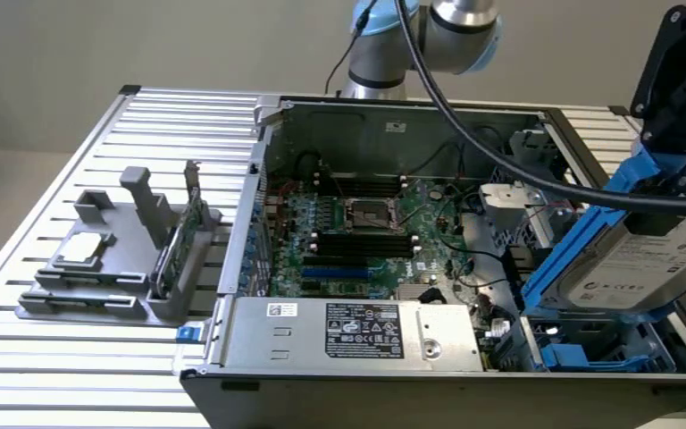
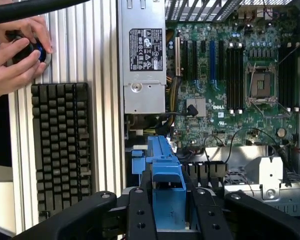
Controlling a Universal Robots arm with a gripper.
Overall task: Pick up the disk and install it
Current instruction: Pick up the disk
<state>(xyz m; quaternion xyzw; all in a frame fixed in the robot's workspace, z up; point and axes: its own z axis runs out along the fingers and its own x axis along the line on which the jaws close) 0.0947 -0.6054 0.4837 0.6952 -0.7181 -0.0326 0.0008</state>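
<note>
While the grey stand [image 1: 75, 299] at the exterior view's left holds a chip [image 1: 85, 250] and a card [image 1: 176, 243], the disk [image 1: 647, 259] hangs tilted above the drive bay [image 1: 588, 355] at the computer case's [image 1: 391, 105] right end. The claw [image 2: 171, 210] is clamped on its blue rails. Pickup looks done, but the disk is not yet seated.

1. The exterior view looks steeply down on the open grey metal computer case [image 1: 391, 134], from moderately near.
2. The wrist view looks straight down past the black gripper [image 2: 170, 200], closer; both share the green motherboard [image 1: 421, 214] and silver power-supply box [image 1: 343, 331].
</note>
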